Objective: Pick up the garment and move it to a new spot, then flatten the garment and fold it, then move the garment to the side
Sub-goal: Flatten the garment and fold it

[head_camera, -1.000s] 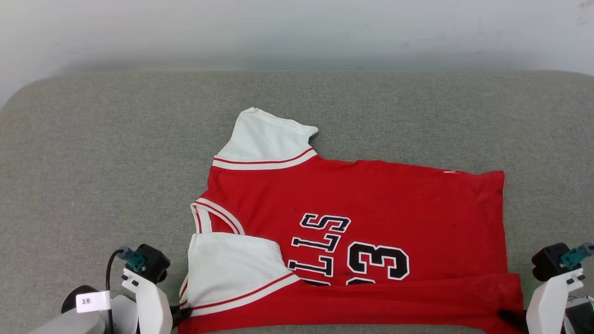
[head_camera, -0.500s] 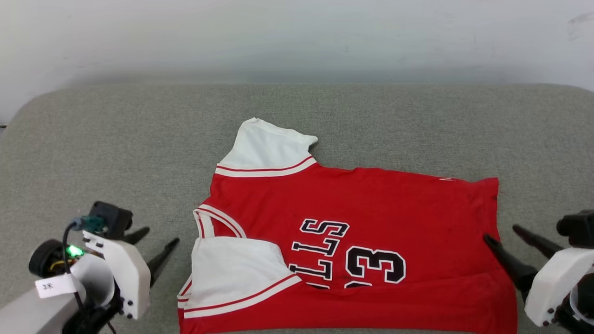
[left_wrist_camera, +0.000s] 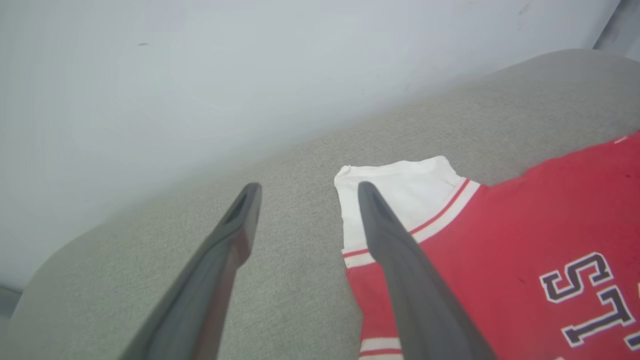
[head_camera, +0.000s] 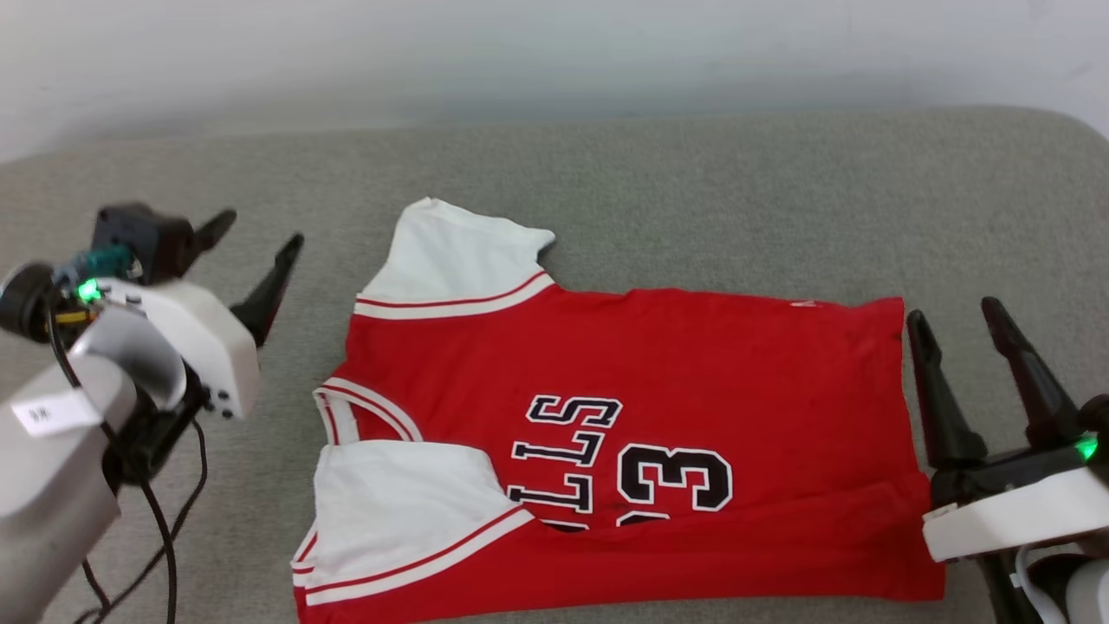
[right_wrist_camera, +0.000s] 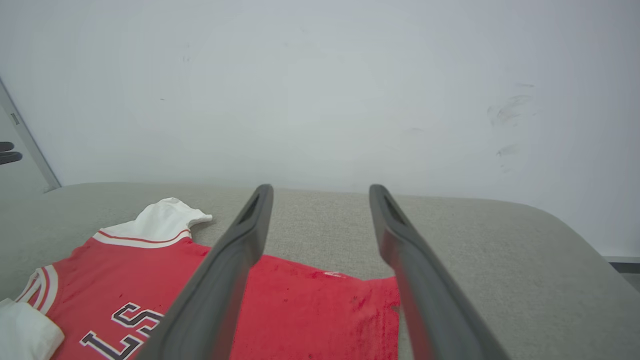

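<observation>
I note the red jersey T-shirt with white sleeves (head_camera: 693,364) lies with its near edge folded over. The left hand (head_camera: 258,230) and right hand (head_camera: 953,312) flank it, spread wide and empty, apparently placed to take its 2 ends.

Right claw (right_wrist_camera: 320,192) spread wide, nothing between the fingers.
The garment (right_wrist_camera: 310,310) lies flat behind the claw: red body fills the gap between the fingers low down and runs out past the left finger, hem edge lining up with the right finger's inner side. White sleeve (right_wrist_camera: 160,215) with red-striped trim sits left of the left fingertip; striped collar (right_wrist_camera: 37,290) and black "LS" letters (right_wrist_camera: 135,316) further left, lower. Grey cushion (right_wrist_camera: 500,260) beyond both tips, scuffed white wall (right_wrist_camera: 320,100) behind.
</observation>
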